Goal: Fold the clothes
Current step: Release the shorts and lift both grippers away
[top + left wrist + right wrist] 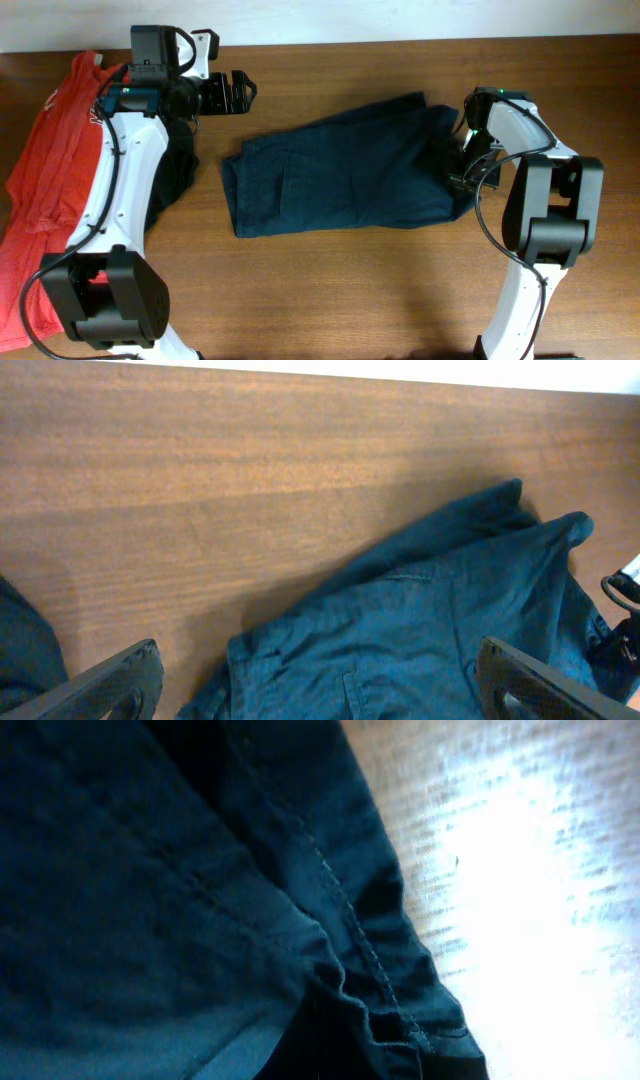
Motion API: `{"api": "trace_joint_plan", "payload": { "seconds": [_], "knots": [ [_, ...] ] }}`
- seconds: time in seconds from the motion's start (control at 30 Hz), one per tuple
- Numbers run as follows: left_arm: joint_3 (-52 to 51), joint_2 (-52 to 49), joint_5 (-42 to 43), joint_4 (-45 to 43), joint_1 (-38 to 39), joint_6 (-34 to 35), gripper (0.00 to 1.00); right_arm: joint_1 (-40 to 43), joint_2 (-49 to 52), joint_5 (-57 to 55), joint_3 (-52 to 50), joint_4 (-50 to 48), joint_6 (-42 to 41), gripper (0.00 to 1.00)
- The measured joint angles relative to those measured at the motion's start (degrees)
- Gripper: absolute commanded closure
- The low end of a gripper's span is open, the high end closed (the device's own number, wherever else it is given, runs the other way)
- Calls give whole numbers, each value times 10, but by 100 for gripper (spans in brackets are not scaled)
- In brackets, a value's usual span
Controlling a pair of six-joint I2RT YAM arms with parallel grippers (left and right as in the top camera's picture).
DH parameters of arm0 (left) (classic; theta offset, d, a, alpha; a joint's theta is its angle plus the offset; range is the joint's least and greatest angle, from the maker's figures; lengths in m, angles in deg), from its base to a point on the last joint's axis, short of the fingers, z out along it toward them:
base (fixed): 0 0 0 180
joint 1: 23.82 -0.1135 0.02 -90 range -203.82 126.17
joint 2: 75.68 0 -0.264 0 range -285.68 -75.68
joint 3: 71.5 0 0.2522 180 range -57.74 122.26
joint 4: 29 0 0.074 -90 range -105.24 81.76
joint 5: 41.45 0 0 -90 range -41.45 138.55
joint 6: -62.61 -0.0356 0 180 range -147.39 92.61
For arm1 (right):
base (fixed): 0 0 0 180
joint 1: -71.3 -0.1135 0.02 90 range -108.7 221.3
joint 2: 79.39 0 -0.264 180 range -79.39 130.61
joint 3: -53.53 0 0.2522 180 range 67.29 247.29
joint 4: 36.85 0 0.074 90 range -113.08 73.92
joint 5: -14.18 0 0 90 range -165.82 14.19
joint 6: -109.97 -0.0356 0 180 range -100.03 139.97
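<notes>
Looking at the overhead view: navy shorts [340, 170] lie spread across the middle of the wooden table [400, 290], long axis running left to right, mostly flat with a few wrinkles, and the right end is bunched and slightly lumpy. Right gripper [466, 172] sits down at that right end, in contact with the cloth. Its jaws are closed, and the right wrist view is filled with dark blue fabric, a stitched hem running diagonally and puckering where the jaws meet, so it reads as pinching the edge of the shorts. Bare wood shows just beyond the hem on that side. Left gripper [238, 93] is up near the far edge of the table, off the top-left corner of the shorts and not touching them. Its jaws are spread wide and hold nothing. In the left wrist view both fingers [115, 680] sit at the bottom corners, with the shorts and open tabletop between them. Red-orange T-shirt [50, 170] lies at the far left edge of the table. Black garment [178, 165] lies beside it, partly under the left arm, near the left end of the shorts but apart from it.
</notes>
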Motion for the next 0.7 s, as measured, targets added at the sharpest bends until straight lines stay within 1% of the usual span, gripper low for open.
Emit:
{"api": "trace_joint_plan", "payload": {
  "seconds": [0.13, 0.17, 0.23, 0.3, 0.33, 0.47, 0.53, 0.57, 0.7],
  "knots": [
    [0, 0, 0, 17, 0, 0, 1, 0, -13, -1, -9, 7, -4, 96],
    [0, 0, 0, 24, 0, 0, 1, 0, -22, -1, -10, 7, -4, 94],
    [0, 0, -1, 43, 0, 0, 1, 0, -48, 4, -12, 3, 4, 80],
    [0, 0, -7, 74, 0, 0, 1, 0, -94, 21, -11, -12, 24, 66],
    [0, 0, -10, 88, 0, 0, 1, 0, -113, 30, -11, -24, 35, 62],
    [0, 0, -17, 144, 0, 0, 1, 0, -169, 70, -8, -70, 76, 55],
    [0, 0, -18, 168, -1, 0, 1, 0, -170, 81, -7, -85, 88, 49],
    [0, 0, -21, 177, -2, 0, 1, 0, -167, 86, -7, -91, 93, 44],
    [0, 0, -56, 216, -16, 19, 1, 2, -148, 98, -7, -114, 105, 43]
  ]
}}
